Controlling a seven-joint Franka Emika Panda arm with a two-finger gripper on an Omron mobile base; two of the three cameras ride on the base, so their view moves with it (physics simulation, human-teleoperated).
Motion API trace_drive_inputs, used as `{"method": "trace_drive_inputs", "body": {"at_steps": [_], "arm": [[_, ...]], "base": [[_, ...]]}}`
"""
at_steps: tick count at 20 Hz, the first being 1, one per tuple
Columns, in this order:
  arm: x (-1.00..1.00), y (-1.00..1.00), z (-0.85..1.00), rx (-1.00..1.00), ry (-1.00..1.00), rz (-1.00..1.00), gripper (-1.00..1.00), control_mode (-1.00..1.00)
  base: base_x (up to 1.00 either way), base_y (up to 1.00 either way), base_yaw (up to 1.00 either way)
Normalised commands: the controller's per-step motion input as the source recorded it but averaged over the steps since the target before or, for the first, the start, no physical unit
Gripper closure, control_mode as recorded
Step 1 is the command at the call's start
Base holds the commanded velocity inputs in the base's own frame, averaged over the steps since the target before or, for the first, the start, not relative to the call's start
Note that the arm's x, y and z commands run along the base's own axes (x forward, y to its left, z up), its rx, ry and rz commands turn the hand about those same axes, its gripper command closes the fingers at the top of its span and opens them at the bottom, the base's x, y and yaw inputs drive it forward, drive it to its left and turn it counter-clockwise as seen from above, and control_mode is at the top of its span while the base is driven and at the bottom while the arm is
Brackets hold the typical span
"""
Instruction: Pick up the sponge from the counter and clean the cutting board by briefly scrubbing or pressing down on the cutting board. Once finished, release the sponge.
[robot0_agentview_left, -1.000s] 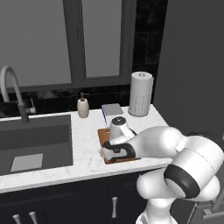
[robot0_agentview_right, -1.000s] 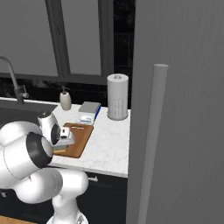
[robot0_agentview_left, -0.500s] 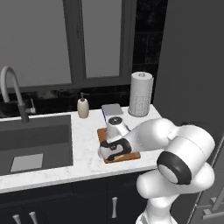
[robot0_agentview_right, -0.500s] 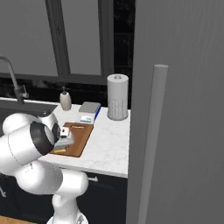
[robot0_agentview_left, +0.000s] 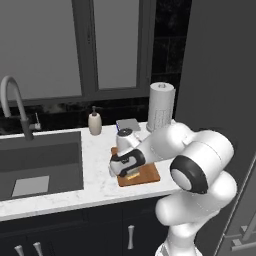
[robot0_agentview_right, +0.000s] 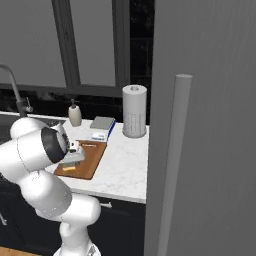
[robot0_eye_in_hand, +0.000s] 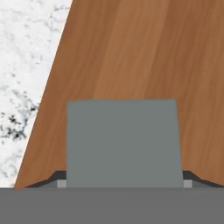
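Note:
My gripper (robot0_eye_in_hand: 124, 181) is shut on the sponge (robot0_eye_in_hand: 122, 144), whose flat grey top sits between the two dark fingertips. Below it lies the brown wooden cutting board (robot0_eye_in_hand: 144, 52), with the white marble counter (robot0_eye_in_hand: 26, 65) along its left side. From the left base view the gripper (robot0_agentview_left: 125, 169) presses down at the board's (robot0_agentview_left: 149, 175) front left part, and a yellow edge of the sponge (robot0_agentview_left: 132, 175) peeks out under the hand. From the right, the sponge (robot0_agentview_right: 75, 159) rests low on the board (robot0_agentview_right: 94, 159).
A paper towel roll (robot0_agentview_left: 161, 106), a blue-and-white box (robot0_agentview_left: 128, 124) and a soap dispenser (robot0_agentview_left: 95, 122) stand behind the board. The sink (robot0_agentview_left: 40, 160) with its faucet (robot0_agentview_left: 12, 100) lies to the left. A tall dark panel (robot0_agentview_right: 210, 125) rises at the right.
The hand has slid slightly left along the board with the sponge still in its grip, and the arm's elbow has risen.

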Motion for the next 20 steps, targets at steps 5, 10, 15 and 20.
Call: {"method": "trace_drive_inputs", "body": {"at_steps": [5,10,15,20], "arm": [[0.53,-0.01,-0.49,0.00,-0.11,0.00,1.00,-1.00],[0.49,-0.04,-0.52,0.00,-0.15,0.00,1.00,-1.00],[0.36,-0.09,-0.63,0.01,-0.05,0.00,1.00,-1.00],[0.01,-0.60,-0.39,0.05,0.04,-0.02,1.00,-1.00]], "base": [[0.00,0.00,0.00],[0.00,0.00,0.00],[0.00,0.00,0.00],[0.00,0.00,0.00]]}}
